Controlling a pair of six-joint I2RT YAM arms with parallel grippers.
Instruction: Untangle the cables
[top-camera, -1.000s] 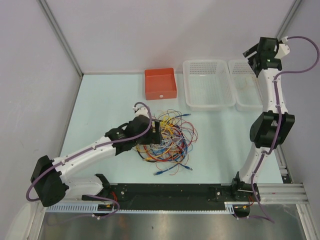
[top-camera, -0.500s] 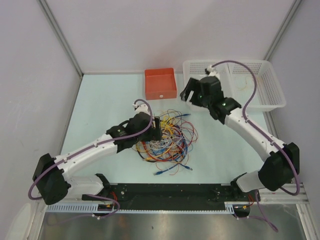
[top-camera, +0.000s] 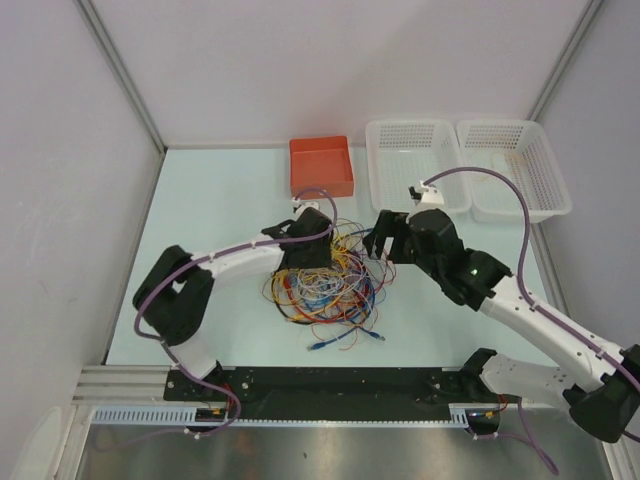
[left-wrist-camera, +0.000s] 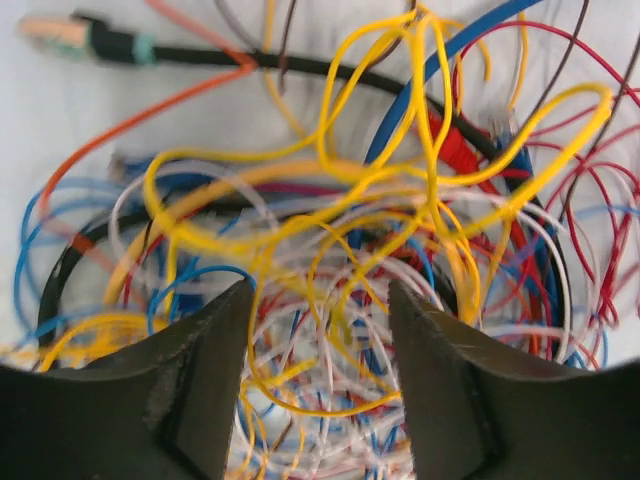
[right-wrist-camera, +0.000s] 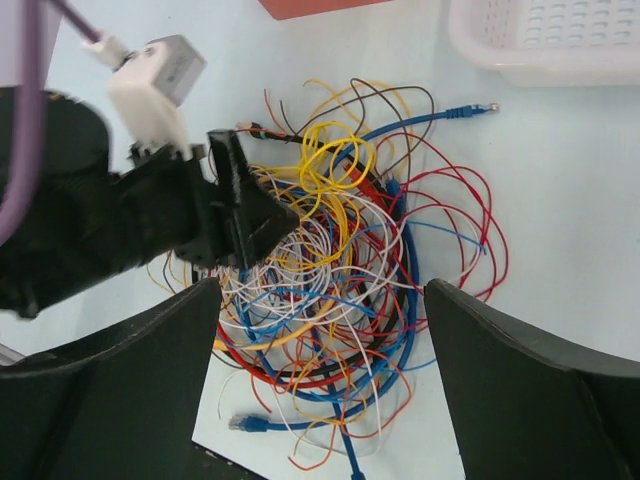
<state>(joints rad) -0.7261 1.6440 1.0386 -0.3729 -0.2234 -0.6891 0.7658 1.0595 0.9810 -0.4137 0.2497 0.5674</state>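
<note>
On the pale worktop (top-camera: 220, 200), near its centre in the top view, the cables (top-camera: 330, 290) lie in one tangled heap of red, orange, yellow, blue, white and black strands. Two blue plug ends (top-camera: 318, 345) trail out at the heap's 6 o'clock edge

Left end effector (top-camera: 308, 252): set down on the heap at its 10 o'clock side. The left wrist view shows its fingers (left-wrist-camera: 215, 370) apart, with yellow, white and blue strands crossing the gap between them. No strand is seen pinched; jaws parted, not clamped

Right end effector (top-camera: 376, 240): positioned at the heap's 2 o'clock edge. The right wrist view shows both fingers spread wide above the tangle, with nothing between them in contact; jaws parted and carrying nothing

Surroundings: orange bin (top-camera: 321, 167) at 12 o'clock from the heap, apart from it. Two white mesh baskets (top-camera: 372, 170) stand side by side at 1 to 2 o'clock, the left one close to the cables
</note>
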